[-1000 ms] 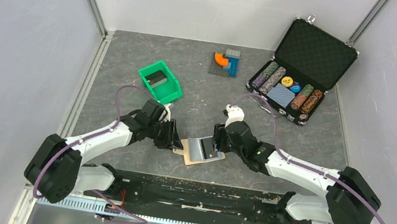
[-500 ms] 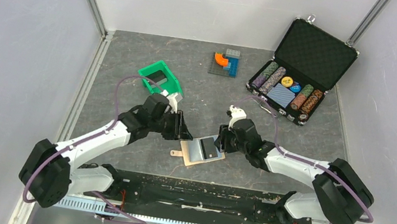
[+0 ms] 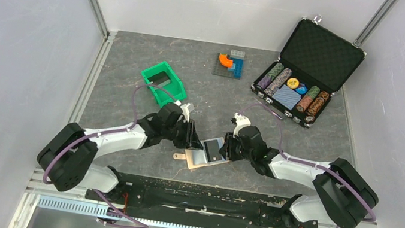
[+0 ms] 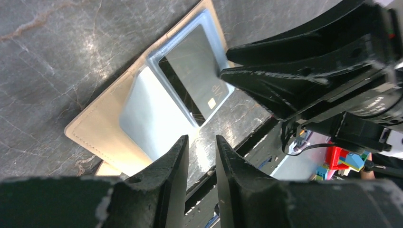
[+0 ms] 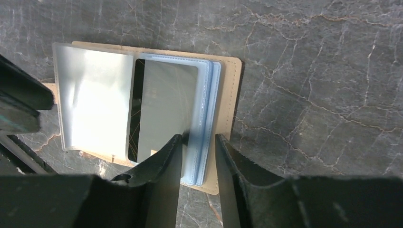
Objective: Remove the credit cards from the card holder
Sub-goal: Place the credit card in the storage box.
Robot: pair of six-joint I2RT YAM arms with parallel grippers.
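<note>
Card holder (image 3: 201,157) lies spread open on the grey surface (image 3: 125,87), near the front edge between the two arms, with its light blue pockets (image 5: 92,99) facing up. A dark credit card (image 5: 164,107) sits in the top pocket on the side nearer the right arm, with a black strip of it showing at the fold. The right gripper (image 5: 198,137) hangs over that stack of pockets, fingers a narrow gap apart; whether they pinch a pocket cannot be told. The left gripper (image 4: 201,138) hovers at the holder's opposite side, fingers slightly parted and grasping nothing.
</note>
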